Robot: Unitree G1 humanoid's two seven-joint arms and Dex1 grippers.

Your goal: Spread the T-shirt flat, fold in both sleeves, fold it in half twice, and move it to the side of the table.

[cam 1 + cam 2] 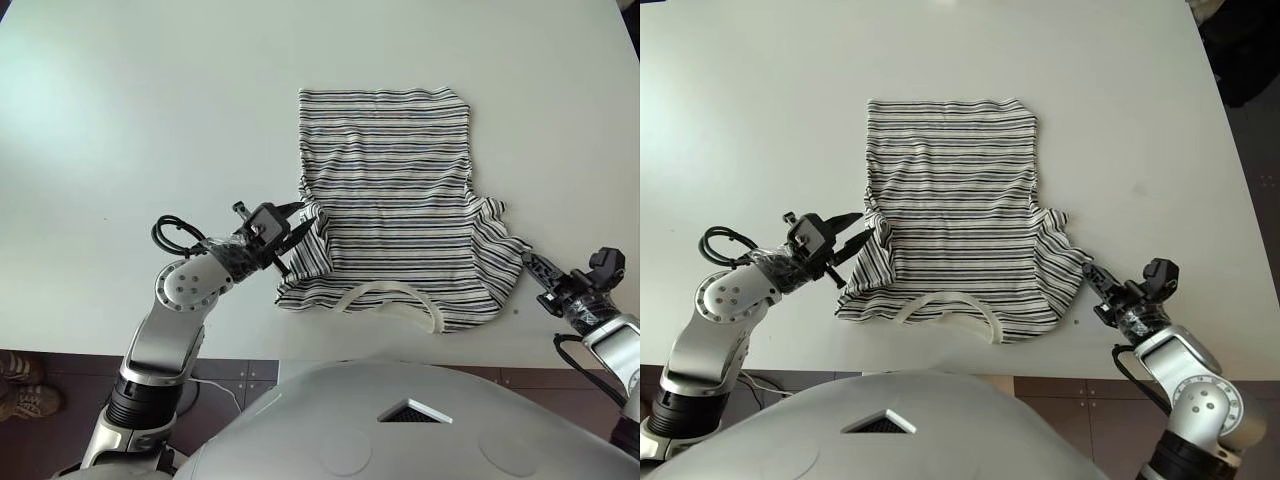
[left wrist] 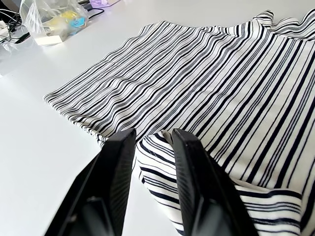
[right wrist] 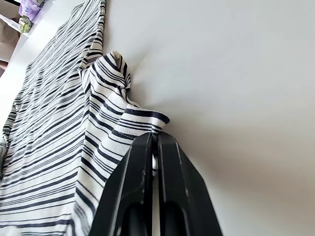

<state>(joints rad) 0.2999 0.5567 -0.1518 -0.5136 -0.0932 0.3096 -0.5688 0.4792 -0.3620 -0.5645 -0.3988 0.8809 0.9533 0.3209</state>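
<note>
Your T-shirt point(image 1: 390, 200) lies in the middle of the white table point(image 1: 150, 120), striped black and white, with the hem on the far side and the collar point(image 1: 385, 300) nearest you, close to the table's near edge. The body of the shirt is mostly flat; the wrinkles sit at the shoulders.

Look at your left gripper point(image 1: 300, 232): it's low over the table at the shirt's left side, and its two black fingers point(image 2: 115, 162) are parted. In the left wrist view a crumpled bit of the left sleeve point(image 1: 312, 245) pokes up into the gap between them, but the fingers aren't closed on it, so you have nothing held on that side. That sleeve is bunched inward against the body of the shirt.

Over on the other side, your right gripper point(image 1: 1090, 270) is down at the shirt's right edge, near the table's near edge. The right wrist view shows its fingers point(image 3: 142, 167) pressed together, pinching the hem of the right sleeve point(image 1: 500, 240). The sleeve rises in a small peak of folds just past the fingertips and lies rumpled beside the shirt's body.

Beyond the far corner of the shirt, the left wrist view catches a clear plastic bag point(image 2: 54, 19) with something coloured inside, well apart from the cloth
</note>
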